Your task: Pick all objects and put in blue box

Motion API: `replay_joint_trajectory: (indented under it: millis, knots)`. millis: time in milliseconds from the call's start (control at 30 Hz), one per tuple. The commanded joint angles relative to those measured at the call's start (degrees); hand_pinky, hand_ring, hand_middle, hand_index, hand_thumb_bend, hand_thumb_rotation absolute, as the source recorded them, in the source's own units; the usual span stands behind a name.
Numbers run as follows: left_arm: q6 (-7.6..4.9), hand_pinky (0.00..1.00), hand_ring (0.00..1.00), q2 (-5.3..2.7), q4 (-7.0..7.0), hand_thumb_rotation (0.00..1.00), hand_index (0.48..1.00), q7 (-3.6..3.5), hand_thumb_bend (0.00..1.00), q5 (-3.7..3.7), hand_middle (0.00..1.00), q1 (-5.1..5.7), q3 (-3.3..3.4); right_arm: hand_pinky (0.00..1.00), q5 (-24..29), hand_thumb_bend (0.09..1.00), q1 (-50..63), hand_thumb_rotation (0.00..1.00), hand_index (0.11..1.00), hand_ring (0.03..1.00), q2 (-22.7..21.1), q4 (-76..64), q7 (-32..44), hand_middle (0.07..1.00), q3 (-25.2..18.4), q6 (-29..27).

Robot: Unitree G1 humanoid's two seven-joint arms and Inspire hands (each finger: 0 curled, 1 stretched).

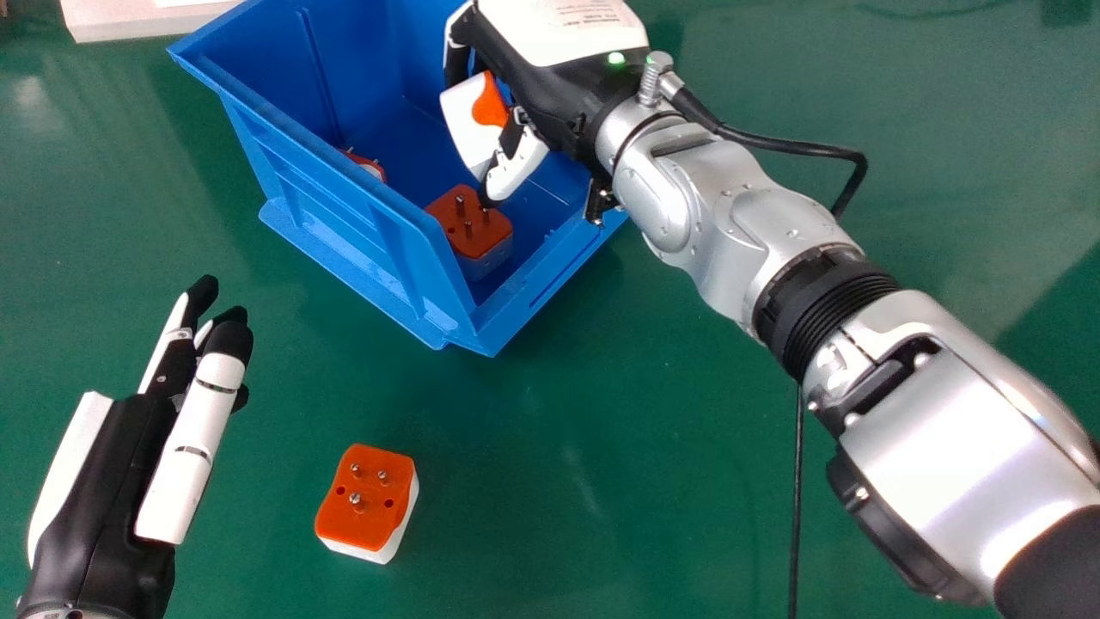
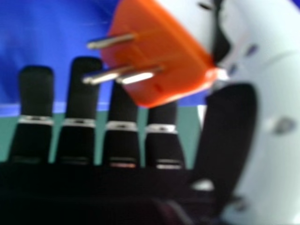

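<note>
Blue box (image 1: pixel 344 225): one adapter (image 1: pixel 490 234) at near corner, second adapter (image 1: pixel 365 162) by left wall. Right hand (image 1: pixel 550 94) pinches third adapter (image 1: pixel 468 129) over interior. Fourth adapter (image 1: pixel 365 516) on tabletop (image 1: pixel 619 481), apart from box. Left hand (image 1: pixel 103 490): fingers extended, unloaded.

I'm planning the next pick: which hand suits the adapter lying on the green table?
Left, I'd say: the left hand is empty, open and nearer that adapter, while the right hand grips another adapter over the blue box.
</note>
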Motion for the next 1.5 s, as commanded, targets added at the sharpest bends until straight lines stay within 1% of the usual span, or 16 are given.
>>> replay_joint_trajectory:
  millis: [0, 33, 67, 100, 133, 167, 233, 300, 433, 533, 700, 967, 1167, 1300, 1400, 1467]
  knots:
    - [-0.33, 0.9, 0.94, 0.1, -1.0, 1.0, 0.982, -0.12, 0.5, -0.64, 0.95, -0.09, 0.24, 0.57, -0.2, 0.572, -0.4, 0.09, 0.686, 0.7, -1.4, -1.6, -1.0, 0.755, 0.3, 0.0]
    - [-0.24, 0.9, 0.94, 0.14, -0.99, 1.0, 0.982, -0.15, 0.5, -0.71, 0.95, -0.2, 0.34, 0.57, -0.6, 0.572, -0.2, 0.09, 0.686, 0.7, -1.7, -1.7, -1.4, 0.755, 0.7, 0.1]
    - [-0.16, 0.9, 0.94, 0.18, -0.97, 1.0, 0.98, -0.19, 0.51, -0.8, 0.95, -0.32, 0.44, 0.62, -0.9, 0.556, -0.1, 0.22, 0.76, 0.776, -2.0, -1.9, -1.7, 0.828, 1.0, 0.2]
    - [-0.11, 0.9, 0.94, 0.19, -0.97, 1.0, 0.98, -0.24, 0.51, -0.89, 0.95, -0.37, 0.51, 0.62, -1.1, 0.556, 0.2, 0.22, 0.76, 0.776, -2.2, -2.2, -2.1, 0.828, 1.2, 0.3]
    - [-0.09, 0.89, 0.94, 0.2, -0.89, 1.0, 0.978, -0.29, 0.51, -0.98, 0.95, -0.47, 0.6, 0.66, -1.2, 0.546, 0.4, 0.33, 0.808, 0.824, -2.3, -2.3, -2.6, 0.875, 1.4, 0.4]
    - [-0.08, 0.89, 0.94, 0.18, -0.84, 1.0, 0.978, -0.33, 0.51, -1.05, 0.95, -0.52, 0.67, 0.66, -1.3, 0.546, 0.7, 0.33, 0.808, 0.824, -2.5, -2.5, -2.9, 0.875, 1.5, 0.6]
    - [-0.08, 0.89, 0.94, 0.18, -0.52, 1.0, 0.977, -0.42, 0.52, -1.32, 0.95, -0.79, 0.89, 0.68, -1.1, 0.541, 1.1, 0.42, 0.838, 0.856, -2.6, -2.8, -3.4, 0.907, 1.3, 0.9]
    - [-0.02, 0.89, 0.94, 0.19, -0.16, 1.0, 0.977, -0.41, 0.52, -1.65, 0.95, -1.1, 1.06, 0.69, -0.7, 0.538, 1.4, 0.45, 0.849, 0.868, -2.8, -3.2, -3.4, 0.92, 0.8, 1.1]
    - [0.07, 0.89, 0.94, 0.2, 0.55, 1.0, 0.976, -0.17, 0.52, -1.98, 0.95, -1.9, 1.05, 0.73, 0.5, 0.512, 2.0, 0.57, 0.9, 0.91, -3.1, -3.8, -2.9, 0.96, -0.3, 1.4]
    - [0.01, 0.89, 0.94, 0.19, 0.96, 1.0, 0.976, -0.01, 0.52, -2.09, 0.95, -2.32, 1.03, 0.75, 1.9, 0.497, 2.6, 0.62, 0.931, 0.933, -3.1, -4.6, -2.5, 0.986, -1.4, 1.2]
    - [-0.07, 0.89, 0.94, 0.48, 2.17, 1.0, 0.975, 0.14, 0.51, -2.21, 0.95, -3.38, 1.3, 0.77, 3.4, 0.491, 3.9, 0.64, 0.944, 0.946, -3.2, -7.0, -2.7, 0.997, -2.9, 1.3]
    - [0.29, 0.88, 0.93, 0.86, 4.06, 1.0, 0.973, 0.03, 0.51, -2.23, 0.95, -5.42, 1.74, 0.78, 5.1, 0.477, 7.9, 0.63, 0.949, 0.951, -4.4, -13.4, -4.9, 0.999, -5.7, 0.2]
    - [0.73, 0.88, 0.93, 1.3, 6.15, 1.0, 0.972, 0.37, 0.51, -1.59, 0.95, -7.73, 1.38, 0.78, 4.9, 0.465, 18.6, 0.56, 0.94, 0.945, -8.0, -31.8, -7.4, 0.99, -8.5, -0.2]
    - [1.26, 0.87, 0.93, 1.84, 7.64, 1.0, 0.969, 0.55, 0.5, -1.33, 0.94, -9.46, 1.4, 0.78, 3.7, 0.432, 29.5, 0.41, 0.925, 0.938, -10.4, -49.6, -8.0, 0.98, -10.8, 0.6]
    - [1.86, 0.87, 0.93, 2.22, 8.24, 1.0, 0.968, 0.69, 0.5, -1.31, 0.94, -10.39, 1.61, 0.78, 2.9, 0.416, 40.0, 0.39, 0.926, 0.939, -12.0, -63.4, -8.7, 0.981, -12.9, 0.2]
    - [2.2, 0.87, 0.93, 2.39, 8.6, 1.0, 0.968, 0.77, 0.5, -1.4, 0.94, -11.0, 1.72, 0.78, 2.5, 0.416, 44.2, 0.39, 0.926, 0.939, -12.3, -68.3, -8.7, 0.981, -13.6, 0.3]
